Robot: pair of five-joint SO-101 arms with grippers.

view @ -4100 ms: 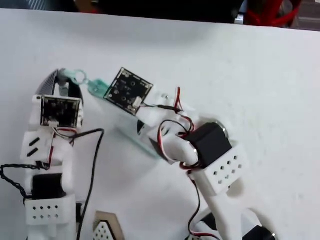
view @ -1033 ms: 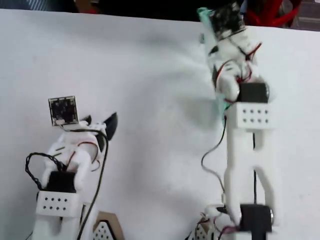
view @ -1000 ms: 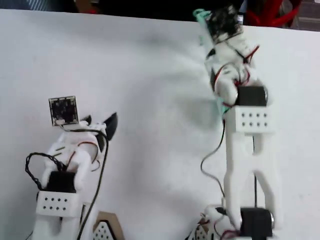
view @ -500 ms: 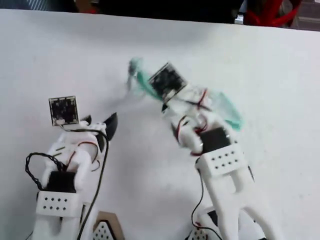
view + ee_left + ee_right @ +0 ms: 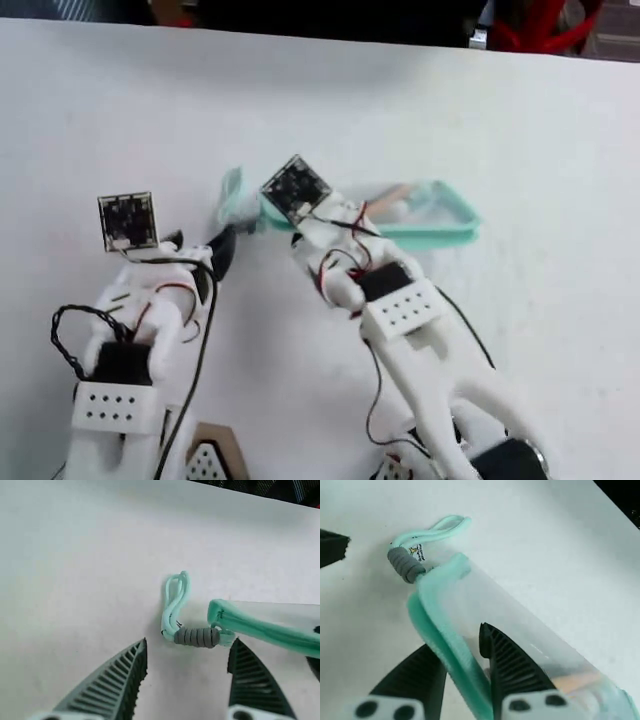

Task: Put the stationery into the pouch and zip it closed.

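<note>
One pouch [image 5: 510,615] [image 5: 432,215] [image 5: 260,625] – mint-green along its seams, with clear, soft-looking walls – was pinched near one end by the right gripper [image 5: 455,640], whose two dark ribbed fingers [image 5: 507,662] were clamped shut across the green edge. Through the clear wall farther along showed pale and orange shapes [image 5: 572,682], too blurred to name. From the held end hung a short grey coil [image 5: 402,562] [image 5: 196,636] and, beyond it, a thin mint cord loop [image 5: 430,532] [image 5: 176,600] [image 5: 230,190]. The left gripper [image 5: 187,650] [image 5: 200,248] stood spread wide, holding nothing, its tapered, ridged fingers [image 5: 117,680] pointing at the coil – the coil lay just past the tips and between them, touching neither. The pouch's long body stretched away over the smooth white table [image 5: 400,100].
</note>
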